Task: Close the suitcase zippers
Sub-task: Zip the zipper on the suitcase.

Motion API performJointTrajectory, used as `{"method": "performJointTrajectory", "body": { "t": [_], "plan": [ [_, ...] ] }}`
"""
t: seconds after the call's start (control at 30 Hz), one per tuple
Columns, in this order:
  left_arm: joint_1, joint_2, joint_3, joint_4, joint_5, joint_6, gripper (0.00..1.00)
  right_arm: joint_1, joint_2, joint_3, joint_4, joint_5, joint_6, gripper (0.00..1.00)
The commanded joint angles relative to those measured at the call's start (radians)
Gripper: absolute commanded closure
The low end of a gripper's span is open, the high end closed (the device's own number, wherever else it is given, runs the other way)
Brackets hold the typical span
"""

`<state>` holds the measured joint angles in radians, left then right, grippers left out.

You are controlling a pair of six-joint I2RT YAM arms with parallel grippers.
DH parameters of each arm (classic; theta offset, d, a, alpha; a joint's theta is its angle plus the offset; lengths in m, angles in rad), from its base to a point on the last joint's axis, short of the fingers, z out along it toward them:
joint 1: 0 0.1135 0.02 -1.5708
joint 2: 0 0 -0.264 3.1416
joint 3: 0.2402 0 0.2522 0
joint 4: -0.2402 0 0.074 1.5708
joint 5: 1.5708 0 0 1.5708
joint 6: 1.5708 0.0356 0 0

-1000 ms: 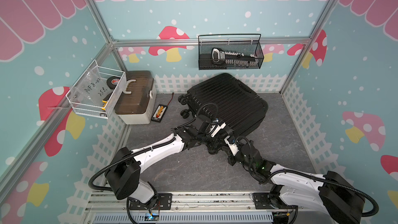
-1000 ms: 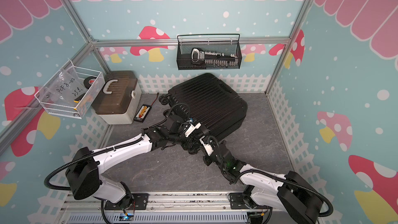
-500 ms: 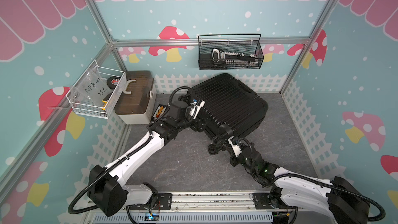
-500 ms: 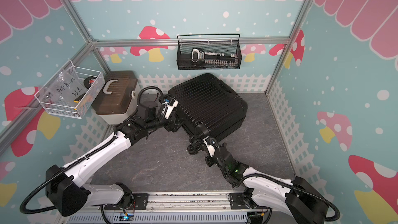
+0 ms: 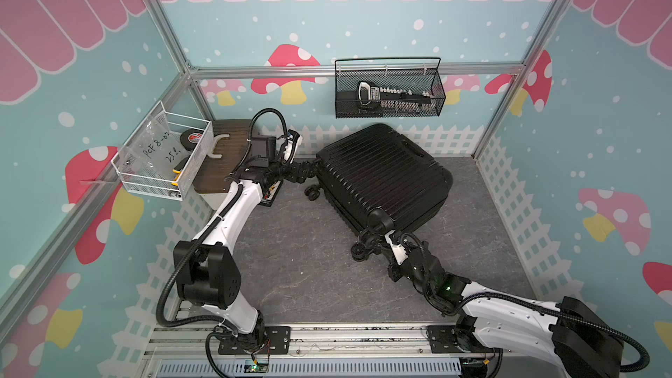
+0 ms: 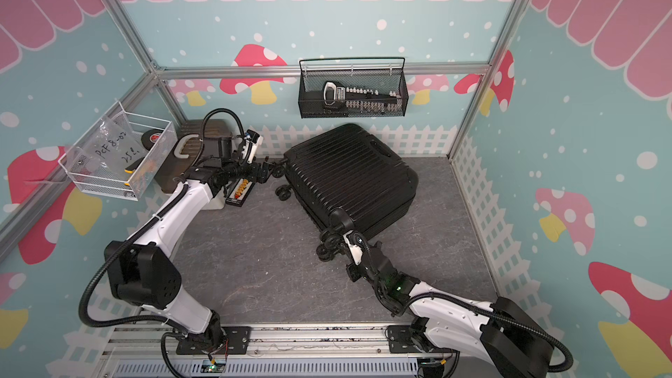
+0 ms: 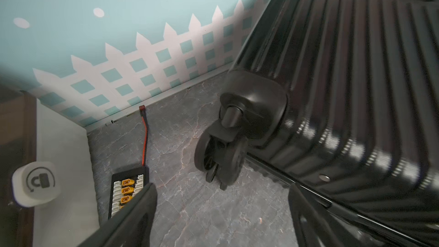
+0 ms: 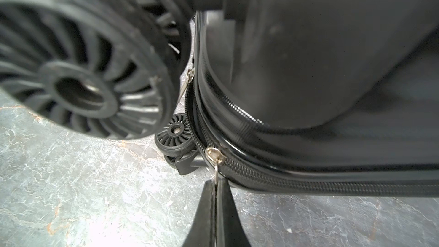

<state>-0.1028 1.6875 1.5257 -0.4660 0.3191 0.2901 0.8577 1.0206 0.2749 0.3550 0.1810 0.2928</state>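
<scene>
In both top views the suitcase lies flat on the gray tabletop, toward the back wall.

Left wrist view: the left claw is spread wide and empty, beside a corner wheel.

Right wrist view: the right claw is clenched on the pull tab of the zipper.

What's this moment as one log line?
left gripper: open, near wheel | right gripper: shut on zipper pull | suitcase: lying flat
</scene>
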Motion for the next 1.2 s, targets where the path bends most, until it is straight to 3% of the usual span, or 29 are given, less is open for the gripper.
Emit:
{"method": "performJointTrajectory", "body": {
  "t": [0.0,0.17,0.4,0.57,0.67,0.83,1.0,1.17],
  "plan": [
    [0.015,0.057,0.081,-0.083,0.066,0.169,0.12,-0.002,0.018,-0.014,-0.055,0.041,0.002,1.0],
    [0.023,0.131,0.123,-0.112,0.137,0.289,0.12,-0.002,0.021,-0.02,-0.053,0.052,0.003,1.0],
    [0.029,0.261,0.225,-0.153,0.18,0.33,0.15,-0.003,0.022,-0.017,-0.054,0.052,-0.003,1.0],
    [0.029,0.312,0.284,-0.229,0.216,0.354,0.31,-0.003,0.022,-0.017,-0.054,0.054,0.002,1.0],
    [0.029,0.307,0.27,-0.234,0.223,0.352,0.48,-0.003,0.03,-0.014,-0.055,0.062,0.0,1.0],
    [0.028,0.239,0.21,-0.244,0.204,0.266,0.64,-0.004,0.03,-0.014,-0.056,0.097,0.01,1.0],
    [0.028,0.089,0.004,-0.141,0.108,0.117,0.66,-0.003,0.009,-0.018,-0.067,0.159,0.027,1.0],
    [0.025,-0.051,-0.208,-0.046,0.031,-0.121,0.67,-0.005,-0.015,-0.023,-0.07,0.192,0.023,1.0]
  ]
}}
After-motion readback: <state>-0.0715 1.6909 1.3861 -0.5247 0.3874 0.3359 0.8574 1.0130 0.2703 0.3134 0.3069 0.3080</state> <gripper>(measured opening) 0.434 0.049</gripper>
